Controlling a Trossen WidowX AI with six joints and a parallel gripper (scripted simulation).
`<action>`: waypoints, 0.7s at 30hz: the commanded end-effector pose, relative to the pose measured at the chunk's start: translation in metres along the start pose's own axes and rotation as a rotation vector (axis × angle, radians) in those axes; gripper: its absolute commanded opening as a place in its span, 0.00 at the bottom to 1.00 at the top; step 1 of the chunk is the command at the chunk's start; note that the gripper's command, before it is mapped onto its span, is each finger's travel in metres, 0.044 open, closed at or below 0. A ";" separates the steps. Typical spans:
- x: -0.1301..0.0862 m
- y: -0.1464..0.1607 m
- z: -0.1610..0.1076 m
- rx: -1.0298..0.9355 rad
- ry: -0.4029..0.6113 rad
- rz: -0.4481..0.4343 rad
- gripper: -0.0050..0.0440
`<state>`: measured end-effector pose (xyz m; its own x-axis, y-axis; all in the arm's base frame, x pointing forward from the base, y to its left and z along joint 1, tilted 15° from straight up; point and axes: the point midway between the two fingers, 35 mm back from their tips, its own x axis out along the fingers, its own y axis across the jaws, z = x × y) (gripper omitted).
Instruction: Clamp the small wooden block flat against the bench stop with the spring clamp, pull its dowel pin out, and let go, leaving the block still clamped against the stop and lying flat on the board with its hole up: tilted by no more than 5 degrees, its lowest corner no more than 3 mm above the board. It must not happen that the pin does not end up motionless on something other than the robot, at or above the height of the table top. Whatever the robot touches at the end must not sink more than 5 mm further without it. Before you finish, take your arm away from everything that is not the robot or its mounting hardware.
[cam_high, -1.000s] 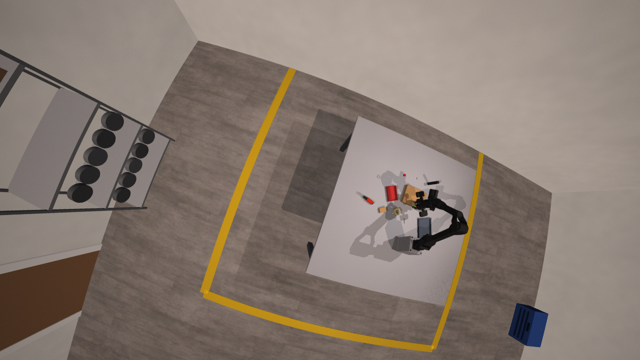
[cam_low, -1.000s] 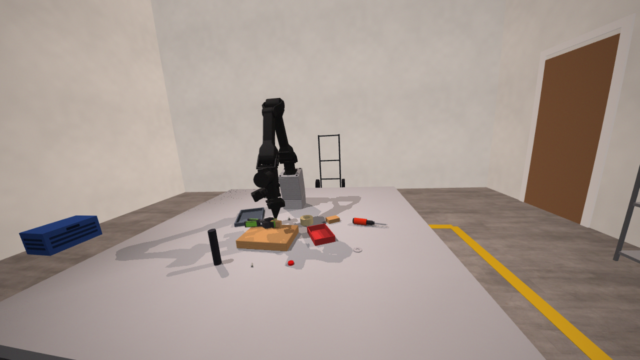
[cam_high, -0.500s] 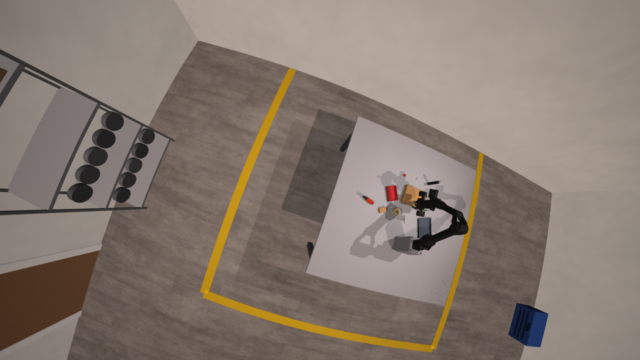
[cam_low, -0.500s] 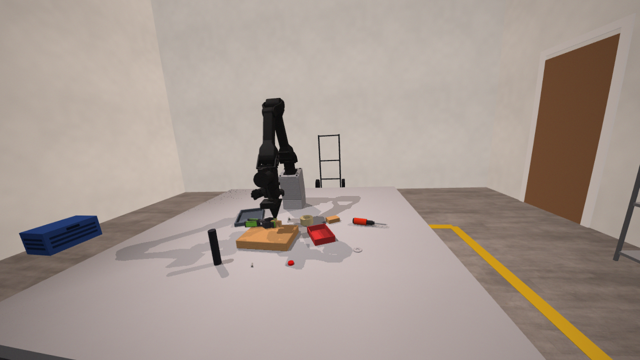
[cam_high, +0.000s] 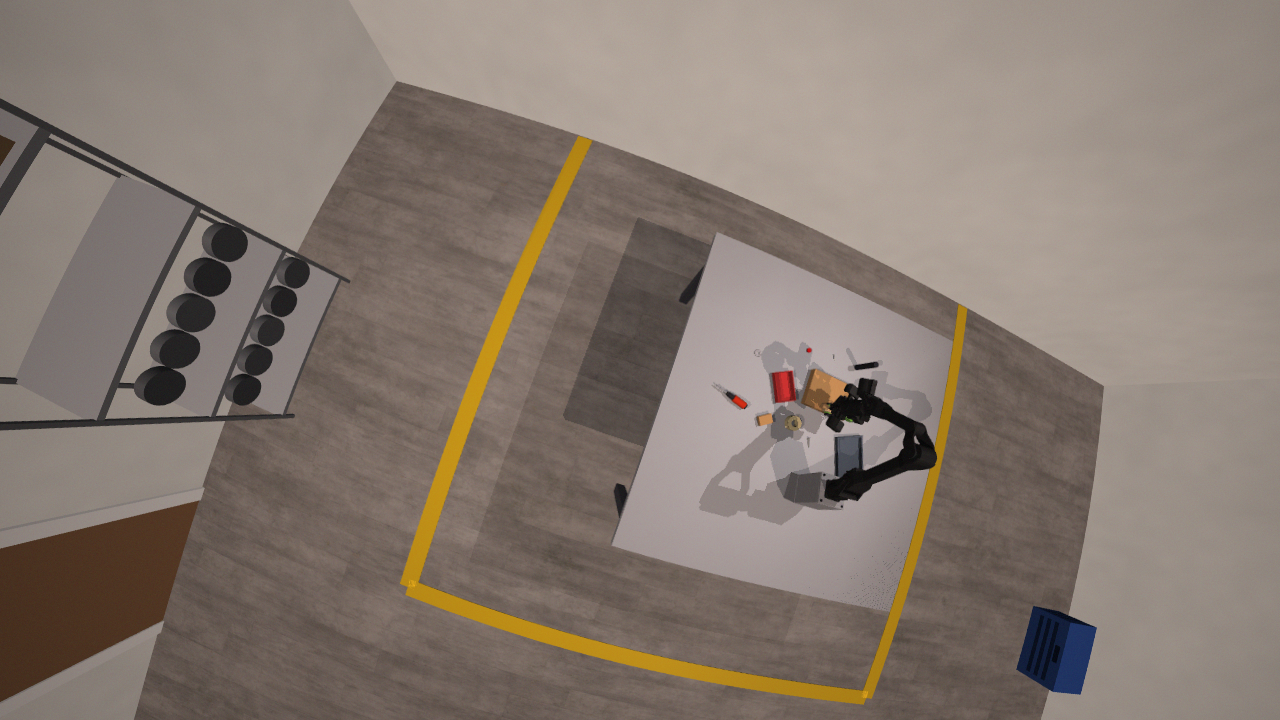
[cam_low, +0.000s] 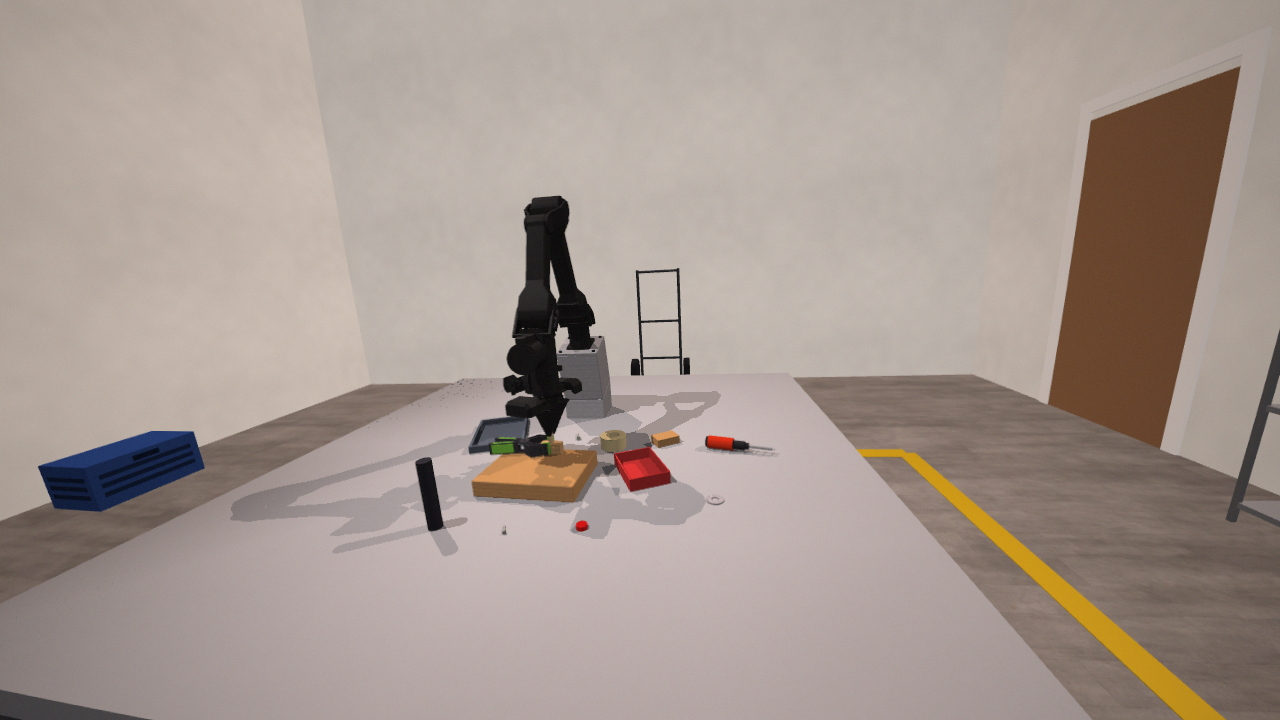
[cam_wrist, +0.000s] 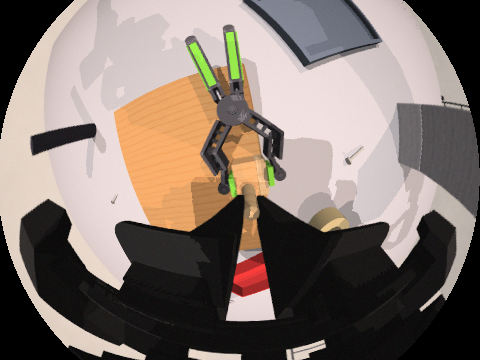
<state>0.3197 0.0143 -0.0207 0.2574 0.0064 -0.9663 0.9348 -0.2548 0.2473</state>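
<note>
Now, done: spring clamp (cam_wrist: 234, 107) sits on the board (cam_wrist: 154, 147), its tips on both sides of the small block (cam_wrist: 250, 174)
Left to do: pull the pin free, then let go
Gripper (cam_wrist: 248, 203): nearly shut, pinching the dowel pin (cam_wrist: 250, 207)
Pin: just past the clamp's tips, over the block

The black arm (cam_low: 540, 295) rises steeply from its grey base (cam_low: 597, 386), folds at a high elbow and drops almost straight down, wrist pointing at the table. The pincer (cam_wrist: 248, 207) hangs vertical, its two dark fingers drawn close together and pinched on the dowel pin (cam_wrist: 251, 203), a narrow gap showing between them.
</note>
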 end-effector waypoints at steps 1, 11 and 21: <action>-0.002 0.000 0.000 0.119 0.000 0.001 0.10; -0.002 0.000 0.000 0.349 0.001 0.001 0.10; -0.003 0.000 0.000 0.470 0.001 0.001 0.10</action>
<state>0.3196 0.0143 -0.0201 0.2577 0.0060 -0.9662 0.7387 -0.6458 0.1930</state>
